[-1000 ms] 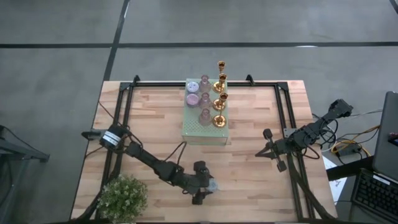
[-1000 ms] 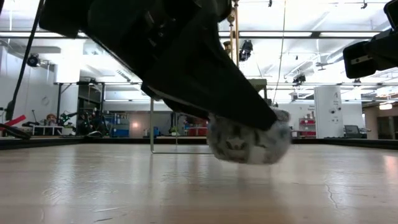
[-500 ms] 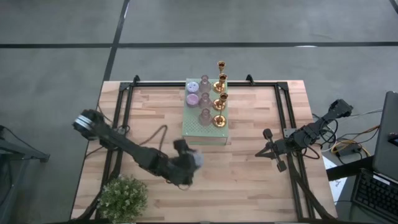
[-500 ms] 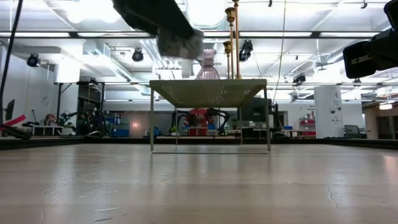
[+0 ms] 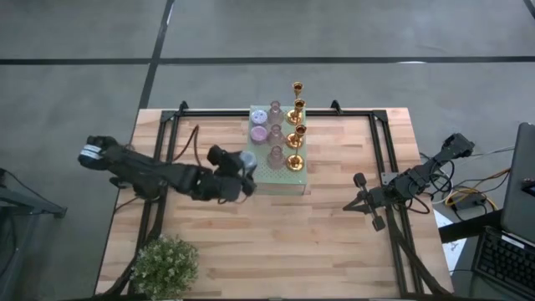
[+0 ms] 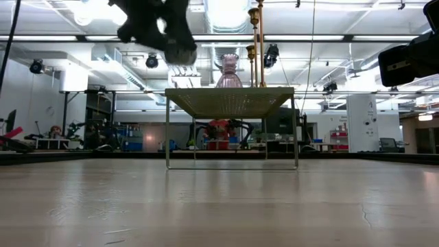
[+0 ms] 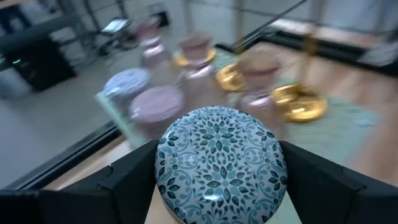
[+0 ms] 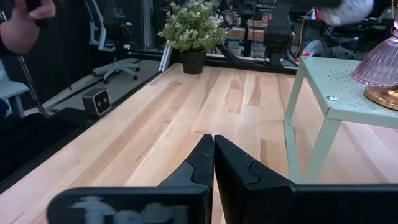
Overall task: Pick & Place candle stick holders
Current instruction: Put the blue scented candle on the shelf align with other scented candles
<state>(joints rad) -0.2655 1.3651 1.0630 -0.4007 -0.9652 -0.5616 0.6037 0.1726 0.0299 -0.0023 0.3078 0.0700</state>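
A pale green perforated stand sits at the table's far middle. On it stand gold stemmed candle stick holders and squat pink and lilac ones. My left gripper hovers at the stand's near left corner, shut on a squat round holder with a blue leaf pattern. In the low view this holder hangs a little above the stand's top. My right gripper waits shut above the table's right side, its fingers together. My left gripper pinches the blue patterned holder by its round side wall, one dark finger on each side. The fingers reach in from the table's left, slanting slightly down. The holder is lifted clear of table and stand, its patterned top toward the wrist camera.
A leafy potted plant stands at the near left corner. Black frame rails run along the table's left, right and far sides. A small camera box sits at the table's near edge. Bare wood lies in front of the stand.
My left gripper has risen from low over the table's near middle and swung toward the far edge and the stand's left corner, tipping from steeply downward to nearly level. The blue patterned holder went with it, from near the table's top up to just above the stand's top.
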